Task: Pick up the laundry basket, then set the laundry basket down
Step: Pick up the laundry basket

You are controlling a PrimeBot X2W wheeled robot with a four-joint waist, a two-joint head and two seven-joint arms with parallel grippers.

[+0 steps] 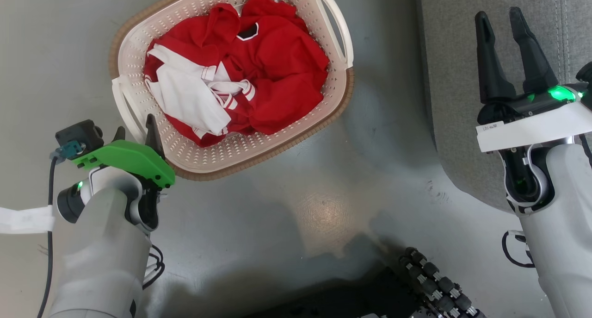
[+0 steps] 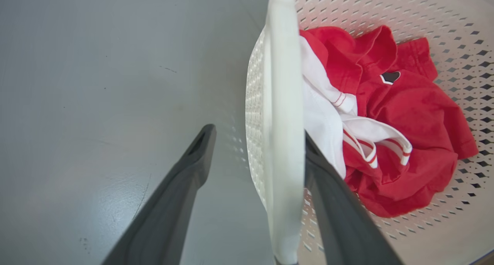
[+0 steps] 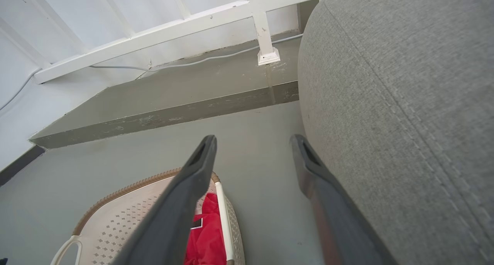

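The laundry basket (image 1: 217, 158) stands on the grey floor, cream-white and perforated with a brown rim, and holds red and white clothes (image 1: 240, 68). My left gripper (image 1: 135, 126) is at its left side handle (image 2: 283, 103). It is open, one finger outside the handle and the other inside the basket, and there is a gap between the outer finger and the handle. Away to the right, my right gripper (image 1: 502, 24) hangs open and holds nothing, above the edge of a grey sofa. In the right wrist view that gripper (image 3: 253, 139) has the basket (image 3: 115, 218) below it.
The grey sofa (image 1: 462, 77) fills the right side, close to the right arm. Beyond the basket a raised grey step (image 3: 173, 99) carries a white railing (image 3: 262, 26). My dark wheeled base (image 1: 434, 285) shows at the bottom.
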